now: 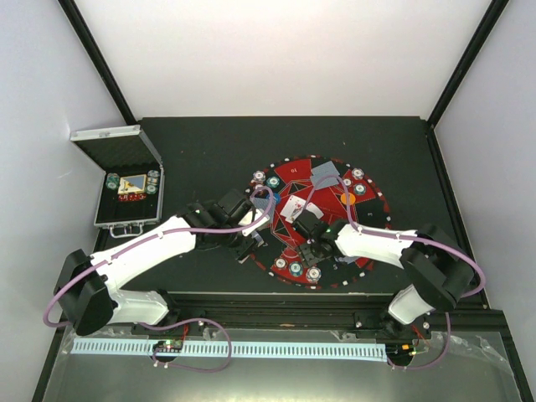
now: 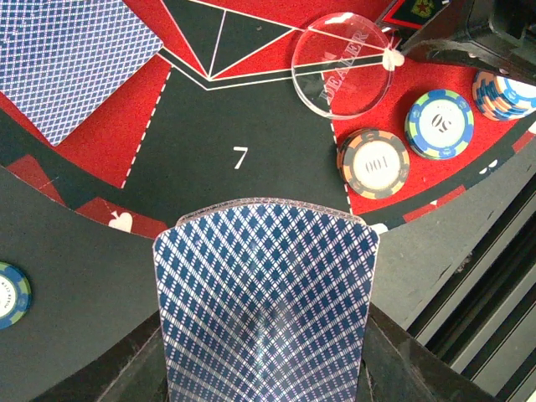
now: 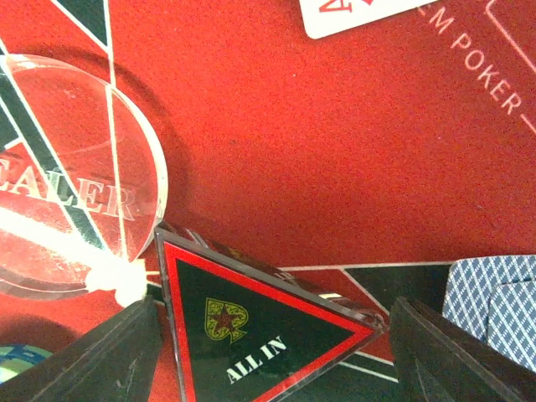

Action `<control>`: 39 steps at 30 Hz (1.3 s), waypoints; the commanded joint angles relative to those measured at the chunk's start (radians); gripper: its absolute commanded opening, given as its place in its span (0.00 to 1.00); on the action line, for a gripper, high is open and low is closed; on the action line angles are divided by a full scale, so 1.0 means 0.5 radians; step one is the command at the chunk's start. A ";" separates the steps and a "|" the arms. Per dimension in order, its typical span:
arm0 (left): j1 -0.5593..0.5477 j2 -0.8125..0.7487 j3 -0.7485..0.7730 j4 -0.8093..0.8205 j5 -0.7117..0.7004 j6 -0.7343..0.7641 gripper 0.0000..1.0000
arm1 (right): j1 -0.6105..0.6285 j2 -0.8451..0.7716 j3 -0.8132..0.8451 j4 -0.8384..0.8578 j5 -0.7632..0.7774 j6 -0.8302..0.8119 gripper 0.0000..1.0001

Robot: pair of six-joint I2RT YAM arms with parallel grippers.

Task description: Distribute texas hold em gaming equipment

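Note:
My left gripper (image 2: 264, 368) is shut on blue-backed playing cards (image 2: 264, 301), which are bowed between its fingers above the mat's black "7" segment (image 2: 240, 157). A clear DEALER disc (image 2: 342, 65), a grey 100 chip (image 2: 373, 163), a blue-green chip (image 2: 439, 124) and a chip stack (image 2: 502, 90) lie ahead to the right. My right gripper (image 3: 272, 352) is open low over the mat. Its fingers (image 3: 126, 356) stand on either side of a triangular ALL IN plaque (image 3: 251, 335), with a small gap at the right tip. The DEALER disc (image 3: 67, 201) touches the plaque's corner.
The round red-and-black mat (image 1: 331, 180) has chip stacks (image 1: 358, 174) around its rim and an orange disc (image 1: 347, 199). The open silver case (image 1: 126, 188) stands at the left with chips inside. A teal chip (image 2: 10, 293) lies off the mat. More cards (image 2: 71, 59) (image 3: 498, 306) lie face down.

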 commanded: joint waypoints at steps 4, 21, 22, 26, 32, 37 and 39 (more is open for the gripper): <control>0.009 -0.067 0.001 0.015 0.027 -0.009 0.50 | 0.000 0.081 -0.028 0.049 -0.061 0.061 0.75; 0.009 -0.055 0.001 0.015 0.006 -0.010 0.50 | -0.032 -0.148 0.109 -0.214 0.066 0.081 0.60; 0.011 -0.053 0.004 0.014 0.003 -0.012 0.50 | -0.042 -0.166 0.129 -0.234 0.070 0.075 0.59; 0.031 -0.047 -0.005 0.020 -0.003 -0.015 0.50 | -0.075 -0.208 0.247 -0.278 0.045 0.002 0.59; 0.063 -0.030 0.005 0.012 0.012 -0.013 0.50 | -0.167 -0.019 0.536 -0.215 0.016 -0.125 0.59; 0.072 -0.031 0.004 0.011 0.021 -0.014 0.50 | -0.244 0.268 0.824 -0.150 -0.024 -0.224 0.59; 0.076 -0.028 0.006 0.012 0.027 -0.013 0.50 | -0.293 0.390 0.938 -0.133 -0.053 -0.251 0.59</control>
